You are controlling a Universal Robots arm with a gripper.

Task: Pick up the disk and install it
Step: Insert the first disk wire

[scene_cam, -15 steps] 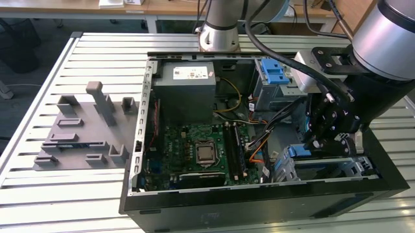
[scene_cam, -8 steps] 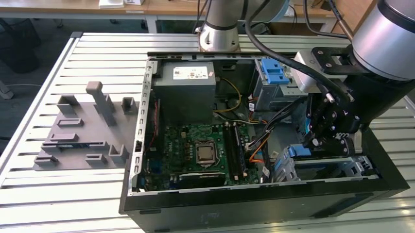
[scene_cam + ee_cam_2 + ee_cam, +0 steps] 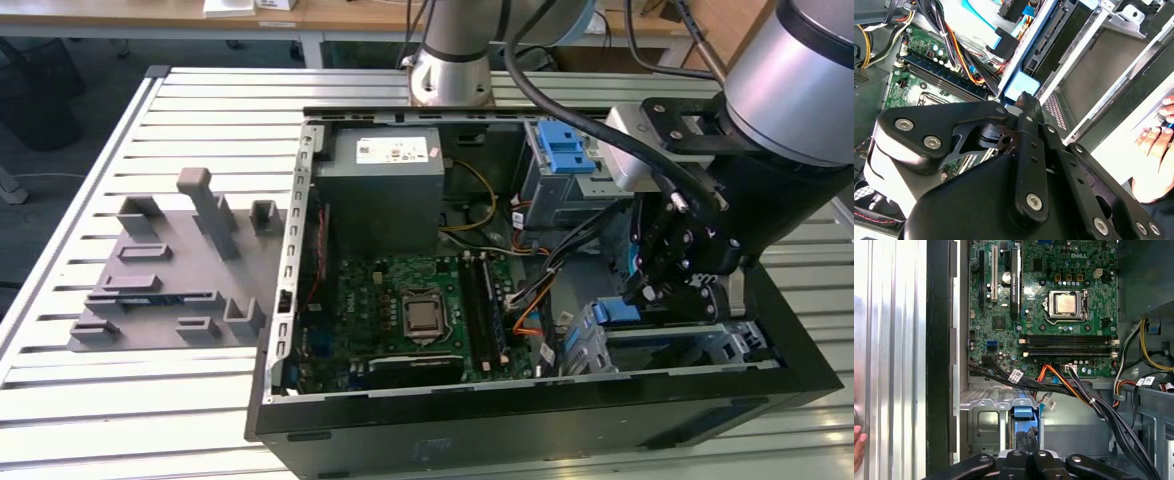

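Gripper (image 3: 1024, 98) fingers drawn together, tips against the blue end of the disk (image 3: 1024, 412), which sits edge-on in the drive cage (image 3: 985, 415) at the computer case (image 3: 534, 425) corner opposite the power supply (image 3: 380, 185). Judged rigid, fairly heavy, shock-sensitive (slick metal faces); best gripped by the side rails.

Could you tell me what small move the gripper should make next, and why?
Probably a slow, straight push further into the drive cage: the gripper is at the disk, whose blue end sits lined up between the cage walls, seemingly not seated yet.
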